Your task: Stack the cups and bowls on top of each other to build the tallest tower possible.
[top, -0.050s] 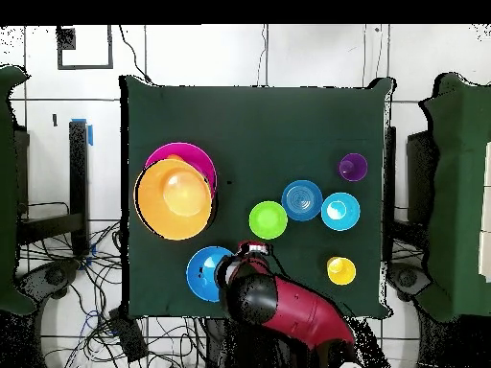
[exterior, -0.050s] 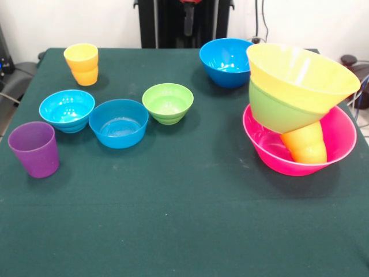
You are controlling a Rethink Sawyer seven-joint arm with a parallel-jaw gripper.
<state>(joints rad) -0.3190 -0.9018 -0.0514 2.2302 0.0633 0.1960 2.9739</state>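
The tower stands at the right: a large pink bowl (exterior, -0.050s: 337, 138) (top, -0.050s: 187, 150) holds an orange cup (exterior, -0.050s: 305, 145), with a green bowl (exterior, -0.050s: 275, 111) and a large orange bowl (exterior, -0.050s: 300, 74) (top, -0.050s: 174, 198) on it, leaning right. Loose on the cloth are a yellow cup (exterior, -0.050s: 81, 63) (top, -0.050s: 340, 270), a purple cup (exterior, -0.050s: 34, 149) (top, -0.050s: 353, 167), a cyan bowl (exterior, -0.050s: 67, 109) (top, -0.050s: 340, 211), a small blue bowl (exterior, -0.050s: 118, 122) (top, -0.050s: 302, 199), a small green bowl (exterior, -0.050s: 168, 103) (top, -0.050s: 268, 219) and a medium blue bowl (exterior, -0.050s: 228, 60) (top, -0.050s: 203, 273). The gripper (exterior, -0.050s: 188, 20) (top, -0.050s: 251, 251) is drawn back beside the medium blue bowl, holding nothing visible.
A dark green cloth (exterior, -0.050s: 173, 219) covers the table. The red arm (top, -0.050s: 288, 311) reaches in over the table edge between the medium blue bowl and the yellow cup. Cables and stands lie beyond the table's sides.
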